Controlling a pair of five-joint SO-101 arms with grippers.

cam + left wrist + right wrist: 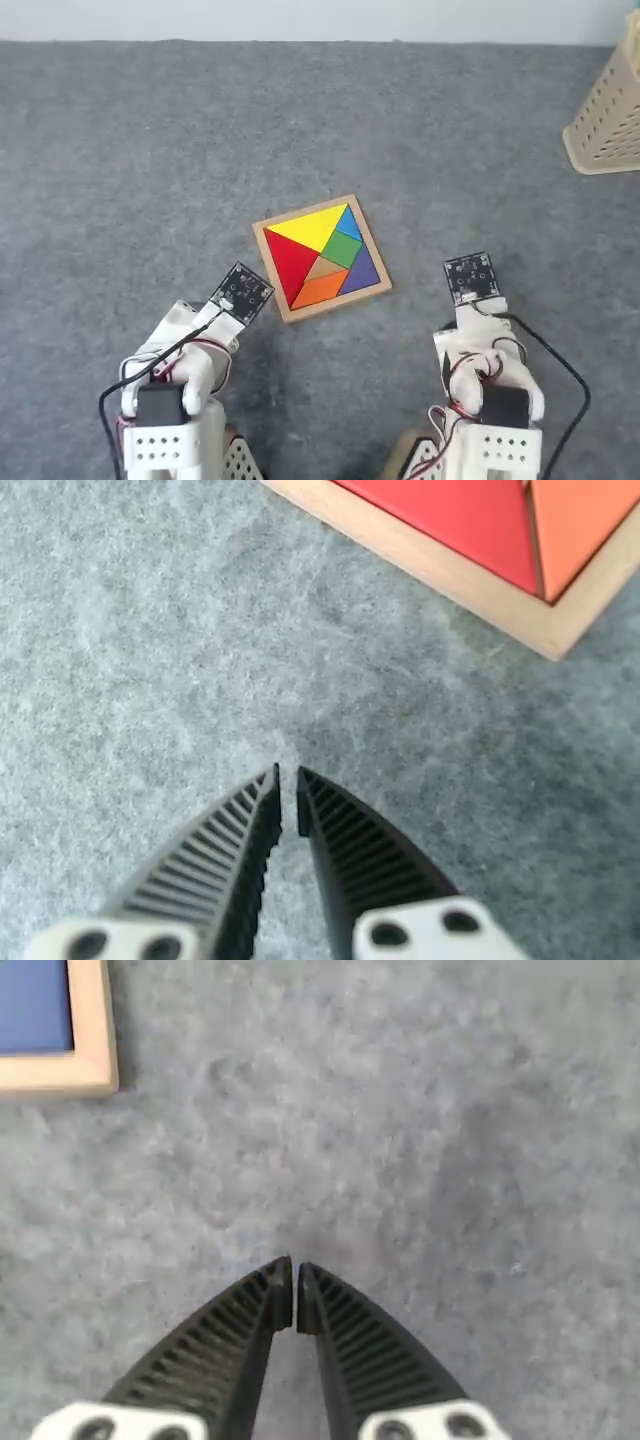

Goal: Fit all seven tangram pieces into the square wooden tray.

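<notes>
My left arm (185, 370) sits at 7 o'clock in the high view. The left jaws are together w/ nothing between them, tips over bare grey tabletop (120, 150). Dead centre, the square wooden tray (274, 270) lies turned slightly, its 7 o'clock corner near those tips. By my count all seven are in it: red triangle (287, 262) at 9, yellow triangle (312, 228) at 12, blue triangle (347, 222) at 1, green square (343, 249) & tan triangle (322, 268) around the middle, orange piece (320, 289) at 6, purple triangle (362, 270) at 4. No gaps visible, so I judge the fit done & the step in hand a final check. To do it well: check each seam for a lifted edge; if one rides up, press w/ closed tips on the piece's middle, straight down, so the tray doesn't skid. My right arm (485, 370) is at 5 o'clock, right jaws likewise together & empty, near the tray's 4 o'clock corner. A cream perforated bin (610, 110) stands well apart at 2 o'clock.
</notes>
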